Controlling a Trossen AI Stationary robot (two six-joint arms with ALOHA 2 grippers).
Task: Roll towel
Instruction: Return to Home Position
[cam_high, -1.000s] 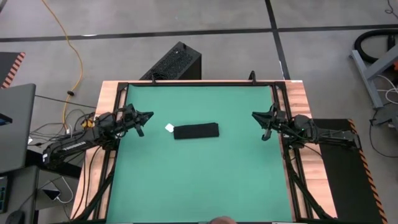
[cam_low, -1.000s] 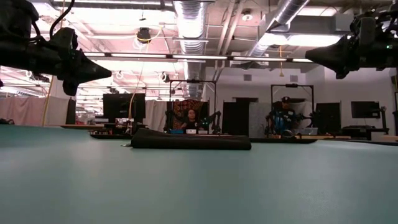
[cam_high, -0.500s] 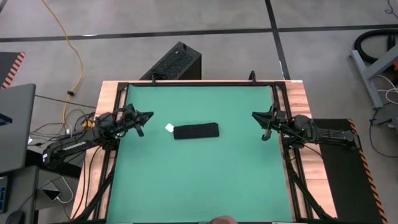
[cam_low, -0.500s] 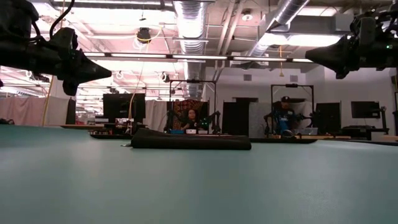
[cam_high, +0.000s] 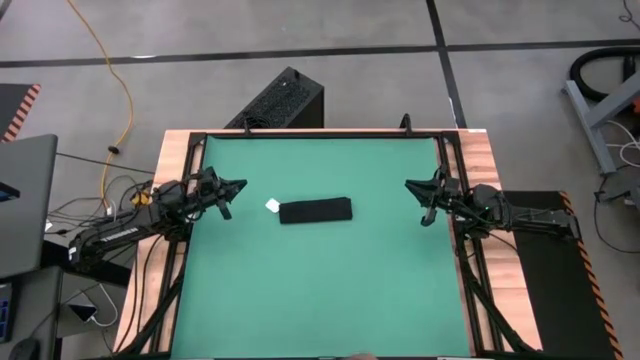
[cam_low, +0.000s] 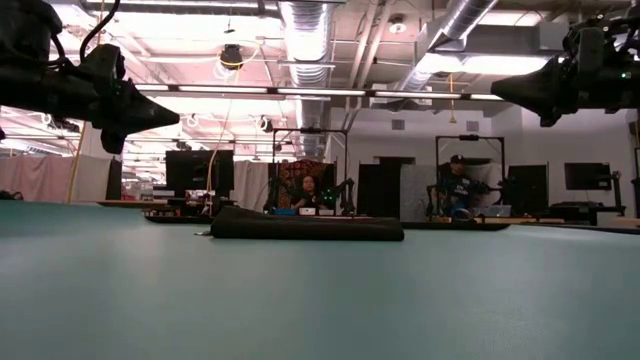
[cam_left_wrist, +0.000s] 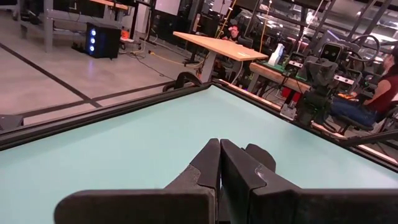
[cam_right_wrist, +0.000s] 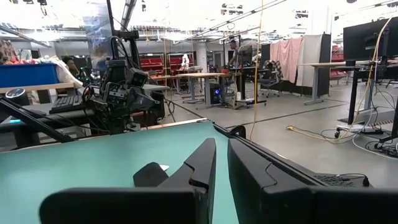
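The black towel (cam_high: 315, 211) lies as a short roll or fold on the middle of the green mat (cam_high: 320, 290), its long side running left to right. Its small white tag (cam_high: 272, 206) lies on the mat at its left end. In the low view the towel (cam_low: 305, 228) is a low dark bundle. My left gripper (cam_high: 238, 186) hangs shut above the mat's left edge, pointing at the towel. My right gripper (cam_high: 410, 184) hangs slightly open above the mat's right edge, also pointing inward. Neither touches anything.
A hard black ribbed box (cam_high: 280, 100) stands on the floor beyond the table's far edge. A laptop (cam_high: 25, 200) and cables lie to the left of the table. The low view shows people seated at desks in the room behind (cam_low: 305, 190).
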